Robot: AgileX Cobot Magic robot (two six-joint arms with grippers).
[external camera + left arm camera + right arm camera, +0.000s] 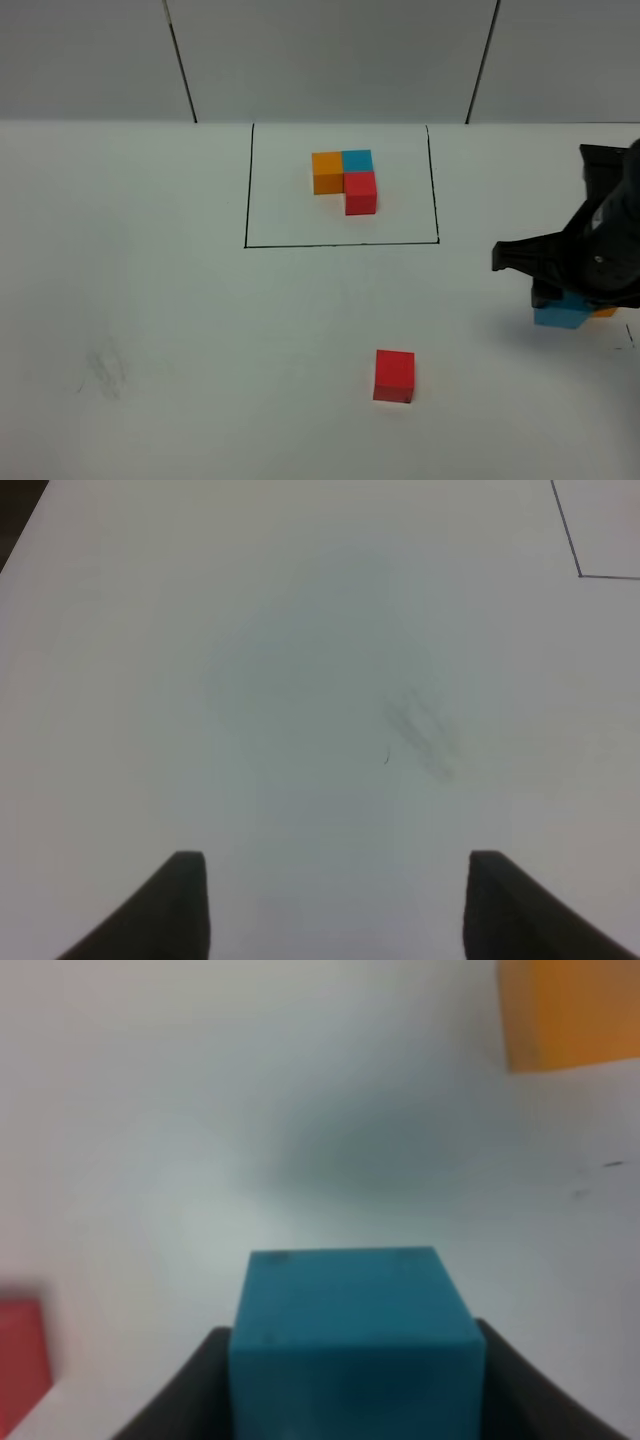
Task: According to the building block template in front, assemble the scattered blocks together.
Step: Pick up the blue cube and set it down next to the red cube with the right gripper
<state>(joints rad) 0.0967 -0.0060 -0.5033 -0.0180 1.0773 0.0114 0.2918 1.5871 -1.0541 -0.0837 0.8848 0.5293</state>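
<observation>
The building block template lies inside a thin black rectangle at the back middle: orange and blue cubes in a row, with red joined to the blue. The scattered red cube sits alone at the front middle; it also shows at the edge of the right wrist view. My right gripper is shut on the scattered blue cube at the far right. The scattered orange cube lies just beyond it, mostly hidden by the arm in the high view. My left gripper is open and empty over bare table.
The white table carries a faint grey smudge at the front left, also in the left wrist view. A corner of the black rectangle shows there. Small pencil marks lie near the orange cube.
</observation>
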